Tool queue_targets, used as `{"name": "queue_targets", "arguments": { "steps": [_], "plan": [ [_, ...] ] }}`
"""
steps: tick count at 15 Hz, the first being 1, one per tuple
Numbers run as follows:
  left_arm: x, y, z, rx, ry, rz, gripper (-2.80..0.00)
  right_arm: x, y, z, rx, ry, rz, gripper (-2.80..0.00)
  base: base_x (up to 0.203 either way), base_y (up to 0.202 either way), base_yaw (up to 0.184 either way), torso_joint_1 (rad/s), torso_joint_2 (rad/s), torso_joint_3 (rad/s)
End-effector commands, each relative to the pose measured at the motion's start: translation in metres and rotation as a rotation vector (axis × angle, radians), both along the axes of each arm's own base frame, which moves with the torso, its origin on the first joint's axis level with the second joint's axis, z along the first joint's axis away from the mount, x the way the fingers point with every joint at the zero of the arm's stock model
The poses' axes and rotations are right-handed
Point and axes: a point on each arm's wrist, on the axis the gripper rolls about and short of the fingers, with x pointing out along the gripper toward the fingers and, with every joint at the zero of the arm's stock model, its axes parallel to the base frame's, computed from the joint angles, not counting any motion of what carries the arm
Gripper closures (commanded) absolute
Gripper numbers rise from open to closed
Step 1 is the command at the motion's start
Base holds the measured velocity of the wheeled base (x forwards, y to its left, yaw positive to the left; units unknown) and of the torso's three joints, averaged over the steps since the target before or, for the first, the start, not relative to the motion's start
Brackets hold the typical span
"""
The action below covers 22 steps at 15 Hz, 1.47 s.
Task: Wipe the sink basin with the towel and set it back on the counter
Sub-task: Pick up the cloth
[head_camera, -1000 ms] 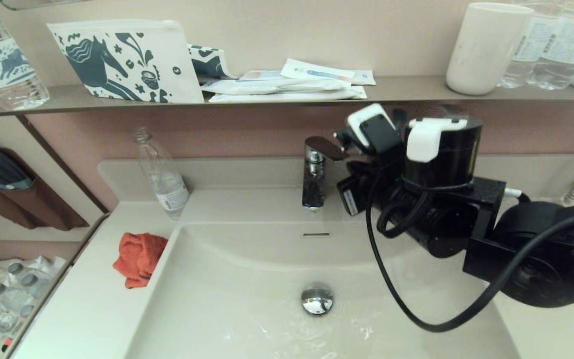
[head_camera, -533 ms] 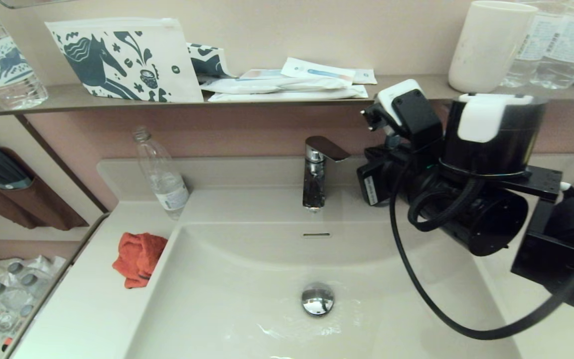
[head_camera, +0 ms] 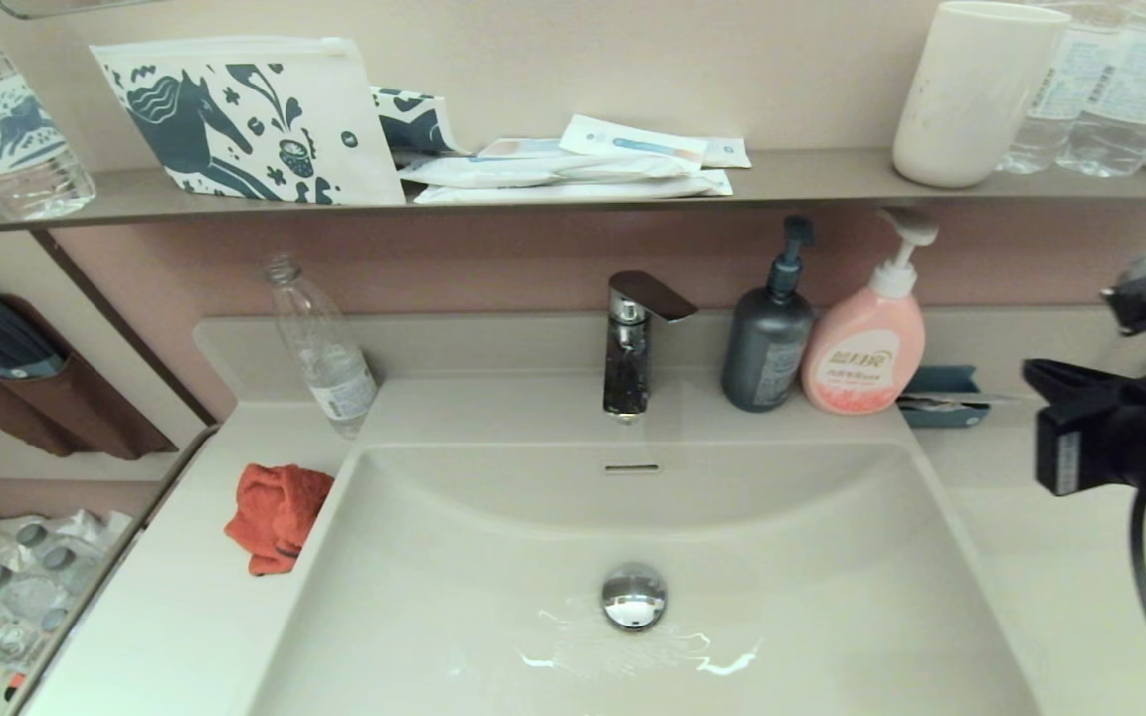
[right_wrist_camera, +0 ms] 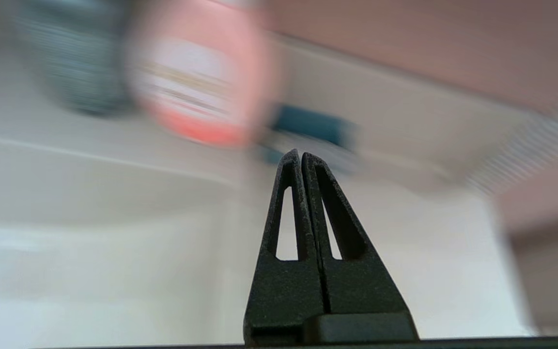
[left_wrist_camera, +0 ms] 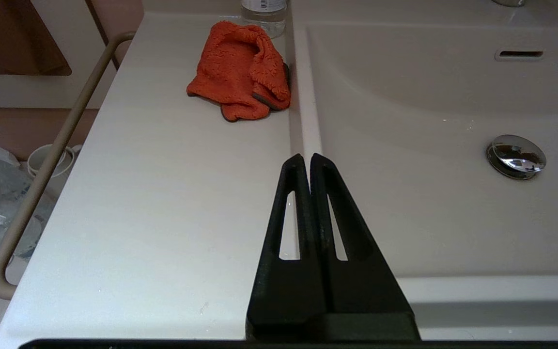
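The orange-red towel (head_camera: pixel 275 514) lies crumpled on the off-white counter (head_camera: pixel 175 617), left of the sink basin (head_camera: pixel 493 557) and against its rim. The left wrist view shows the towel (left_wrist_camera: pixel 240 72) beyond my left gripper (left_wrist_camera: pixel 306 156). That gripper is shut on nothing and hovers over the counter (left_wrist_camera: pixel 162 194) by the basin (left_wrist_camera: pixel 429 218) edge. My right gripper (right_wrist_camera: pixel 300 152) is shut and empty. The right arm (head_camera: pixel 1120 447) hangs over the counter at the right edge of the head view. The chrome drain plug (head_camera: pixel 633 597) sits in a thin film of water.
A chrome faucet (head_camera: pixel 633 343) stands behind the basin, with a dark pump bottle (head_camera: pixel 767 343) and a pink one (head_camera: pixel 866 348) to its right. A clear bottle (head_camera: pixel 319 348) stands behind the towel. The wall shelf (head_camera: pixel 812 179) holds a cup and packets. A rail (left_wrist_camera: pixel 46 169) borders the counter's left edge.
My right arm has swung away from the faucet to the far right, uncovering the two pump bottles. The towel has not moved.
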Motion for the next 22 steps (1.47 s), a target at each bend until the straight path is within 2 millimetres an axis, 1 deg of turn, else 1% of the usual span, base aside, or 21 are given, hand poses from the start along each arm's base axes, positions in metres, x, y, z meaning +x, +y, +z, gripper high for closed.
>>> {"name": "queue_targets", "arguments": {
  "steps": [1,2,4,8,11,12,13,14,20,22],
  "plan": [
    [0.0,0.0,0.0,-0.001,0.0,0.0,0.0,-0.046,-0.048,0.007,0.034,-0.094,-0.151,0.0,0.0,0.0,0.0,0.0,0.0,0.0],
    [0.0,0.0,0.0,-0.001,0.0,0.0,0.0,-0.06,-0.057,0.005,0.036,-0.106,-0.183,0.0,0.0,0.0,0.0,0.0,0.0,0.0],
    [0.0,0.0,0.0,0.0,0.0,0.0,0.0,-0.09,-0.067,-0.002,0.049,-0.128,-0.217,0.0,0.0,0.0,0.0,0.0,0.0,0.0],
    [0.0,0.0,0.0,0.0,0.0,0.0,0.0,-0.157,-0.075,-0.021,0.073,-0.176,-0.251,0.0,0.0,0.0,0.0,0.0,0.0,0.0],
    [0.0,0.0,0.0,-0.001,0.0,0.0,0.0,-0.194,-0.081,-0.038,0.074,-0.194,-0.375,0.0,0.0,0.0,0.0,0.0,0.0,0.0],
    [0.0,0.0,0.0,0.0,0.0,0.0,0.0,-0.2,-0.082,-0.043,0.079,-0.197,-0.426,0.0,0.0,0.0,0.0,0.0,0.0,0.0],
    [0.0,0.0,0.0,0.0,0.0,0.0,0.0,-0.202,-0.084,-0.044,0.101,-0.201,-0.487,0.0,0.0,0.0,0.0,0.0,0.0,0.0],
    [0.0,0.0,0.0,0.0,0.0,0.0,0.0,-0.203,-0.084,-0.045,0.112,-0.202,-0.506,0.0,0.0,0.0,0.0,0.0,0.0,0.0],
    [0.0,0.0,0.0,-0.001,0.0,0.0,0.0,-0.203,-0.084,-0.048,0.109,-0.192,-0.531,0.0,0.0,0.0,0.0,0.0,0.0,0.0],
    [0.0,0.0,0.0,0.0,0.0,0.0,0.0,-0.207,-0.083,-0.049,0.102,-0.209,-0.565,0.0,0.0,0.0,0.0,0.0,0.0,0.0]
  ]
}}
